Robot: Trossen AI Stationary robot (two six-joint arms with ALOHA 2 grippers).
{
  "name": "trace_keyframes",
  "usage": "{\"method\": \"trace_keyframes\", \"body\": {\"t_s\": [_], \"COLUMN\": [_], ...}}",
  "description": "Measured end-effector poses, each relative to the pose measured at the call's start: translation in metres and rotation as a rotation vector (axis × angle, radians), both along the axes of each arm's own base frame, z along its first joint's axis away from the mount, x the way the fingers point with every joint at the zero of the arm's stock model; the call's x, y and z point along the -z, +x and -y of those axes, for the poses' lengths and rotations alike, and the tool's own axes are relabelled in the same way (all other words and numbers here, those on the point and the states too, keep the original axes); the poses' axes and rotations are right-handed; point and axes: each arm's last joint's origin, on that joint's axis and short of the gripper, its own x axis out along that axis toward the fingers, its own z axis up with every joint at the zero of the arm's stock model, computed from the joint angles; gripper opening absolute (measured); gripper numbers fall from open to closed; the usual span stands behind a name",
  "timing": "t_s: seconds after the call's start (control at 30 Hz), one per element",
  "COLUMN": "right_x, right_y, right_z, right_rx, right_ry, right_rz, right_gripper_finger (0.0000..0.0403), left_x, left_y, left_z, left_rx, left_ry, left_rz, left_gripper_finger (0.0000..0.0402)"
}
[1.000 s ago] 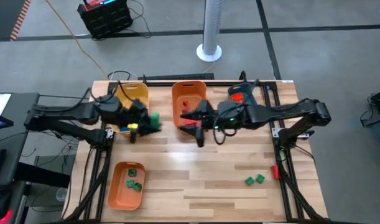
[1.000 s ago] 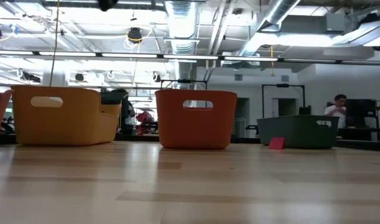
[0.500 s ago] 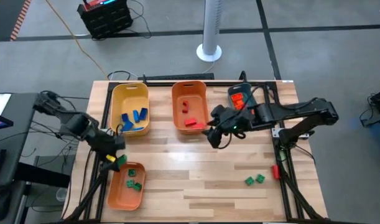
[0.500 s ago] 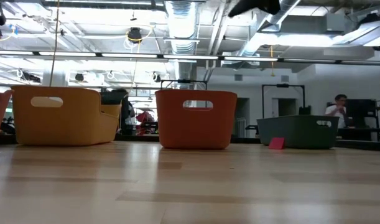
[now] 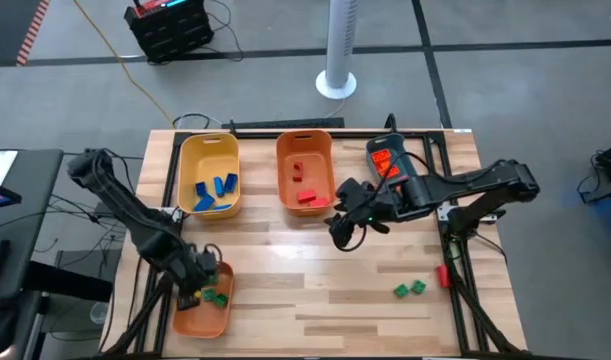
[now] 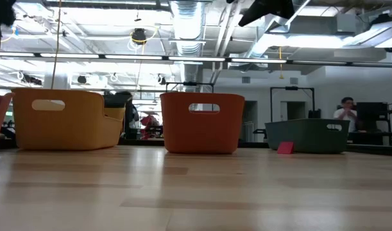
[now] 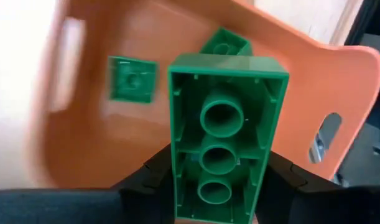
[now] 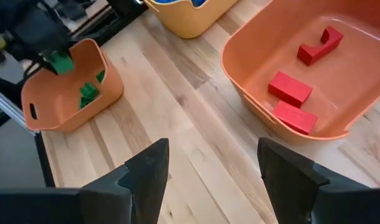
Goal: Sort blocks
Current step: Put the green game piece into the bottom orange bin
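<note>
My left gripper [image 5: 198, 283] hangs over the near-left orange bin [image 5: 190, 318] and is shut on a green brick [image 7: 222, 124], which the right wrist view also shows [image 8: 59, 62]. Other green blocks [image 7: 132, 79] lie in that bin. My right gripper [image 5: 342, 230] is open over bare table, just near of the far orange bin [image 5: 283, 170] that holds red blocks [image 8: 290, 88]. Two green blocks [image 5: 409, 289] lie on the table's near right. Blue blocks [image 5: 215, 190] lie in the yellow bin [image 5: 188, 158]. My left gripper pinches the green brick by its two long side walls near one end [image 7: 177, 186], one finger [image 7: 151, 175] on each side. The brick's hollow underside faces the wrist camera. It is lifted clear above the orange bin.
A teal bin [image 5: 371, 152] with red-orange pieces stands at the far right. A small red piece [image 5: 442, 275] lies by the right edge. Open table lies between the bins and the near edge. In the low view the bins [image 6: 202, 122] stand in a row at the far side.
My left gripper has carried the green brick from beside the yellow bin toward the near edge and now hangs over the near-left orange bin. My right gripper has drawn back from over the far orange bin, a little toward the near and right edges.
</note>
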Motion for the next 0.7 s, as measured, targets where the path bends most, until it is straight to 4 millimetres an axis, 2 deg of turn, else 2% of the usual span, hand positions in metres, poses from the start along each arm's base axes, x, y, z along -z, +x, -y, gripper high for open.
{"method": "trace_keyframes", "body": {"t_s": [0.23, 0.4, 0.53, 0.7], "right_x": [0.002, 0.014, 0.039, 0.088], "right_y": [-0.007, -0.023, -0.042, -0.061], "right_z": [-0.003, -0.014, -0.028, -0.046], "right_rx": [0.022, -0.003, 0.001, -0.070], "right_ry": [0.032, 0.094, 0.117, 0.286], "right_rz": [-0.043, -0.237, -0.462, -0.682], "right_gripper_finger": [0.0254, 0.0254, 0.0254, 0.0254], "left_x": [0.037, 0.053, 0.061, 0.060], "left_y": [0.004, -0.001, -0.004, -0.004], "left_z": [0.005, 0.001, -0.003, -0.002], "left_rx": [-0.075, -0.142, -0.157, -0.135], "left_ry": [-0.070, -0.066, -0.048, -0.045], "left_rz": [0.002, -0.039, -0.061, -0.040], "left_gripper_finger": [0.0145, 0.0145, 0.0151, 0.0181]}}
